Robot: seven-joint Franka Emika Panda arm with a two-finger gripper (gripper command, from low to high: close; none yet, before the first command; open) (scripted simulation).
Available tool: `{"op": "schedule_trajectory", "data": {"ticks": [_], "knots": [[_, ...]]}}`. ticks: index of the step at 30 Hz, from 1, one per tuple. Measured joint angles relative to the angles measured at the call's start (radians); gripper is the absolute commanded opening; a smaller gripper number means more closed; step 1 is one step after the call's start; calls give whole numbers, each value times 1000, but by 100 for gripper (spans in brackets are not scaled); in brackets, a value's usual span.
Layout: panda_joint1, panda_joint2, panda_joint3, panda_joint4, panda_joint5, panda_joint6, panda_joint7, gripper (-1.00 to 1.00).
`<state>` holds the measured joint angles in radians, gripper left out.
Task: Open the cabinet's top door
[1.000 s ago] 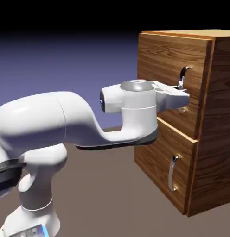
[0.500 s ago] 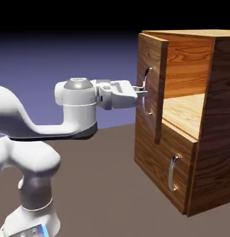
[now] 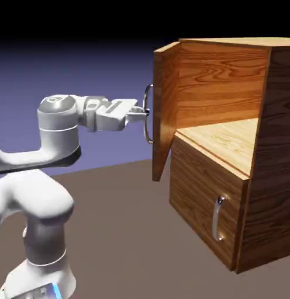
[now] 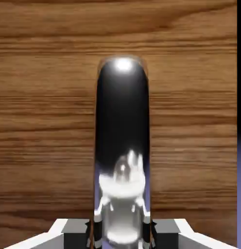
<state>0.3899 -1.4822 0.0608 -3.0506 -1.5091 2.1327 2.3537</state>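
Top door point(image 3: 165, 111) swung open, out past the cabinet's point(image 3: 211, 210) front at the exterior view's left, edge toward the camera. Gripper point(image 3: 146, 113) at its long curved bar handle point(image 3: 150, 131), fingers clamped on the bar about midway up. In the hand view the bar runs between the two grey finger tips point(image 4: 166, 233) at the bottom edge, door's wood grain filling most of the rest.

Around: lower panel point(image 3: 209, 201) sits closed under the open compartment point(image 3: 220, 87), its short curved handle point(image 3: 216, 219) facing out, apart from the arm. Compartment shows a bare pale wood floor point(image 3: 223, 140) and an orange-brown inner wall. Nothing visible between arm and door; the door itself stands between gripper and compartment. Arm point(image 3: 57, 134) comes in from the exterior view's left, roughly level at the hand.

Materials: cabinet boxy, reddish-brown grained wood, side in dark shade, top lighter. Door a flat slab, inner face orange-brown, outer face with horizontal grain in the hand view. Handles silver, glossy, bowed; the upper one mirrors bright white patches and a black stretch. Arm smooth white, rounded. Ground point(image 3: 124, 233) plain dull brown, backdrop point(image 3: 106, 70) blue-violet going black up top.
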Motion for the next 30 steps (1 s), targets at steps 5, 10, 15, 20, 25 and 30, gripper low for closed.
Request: {"op": "schedule_trajectory", "data": {"ticks": [5,10,15,20,25,30], "knots": [[32,12,181,17,181,-127,-2,-100],[45,67,362,67,352,-262,14,-100],[14,160,543,160,516,-407,43,-100],[-81,271,725,302,664,-564,75,-100],[-236,370,898,480,782,-723,98,-100],[-413,432,1047,661,864,-864,106,-100]]}}
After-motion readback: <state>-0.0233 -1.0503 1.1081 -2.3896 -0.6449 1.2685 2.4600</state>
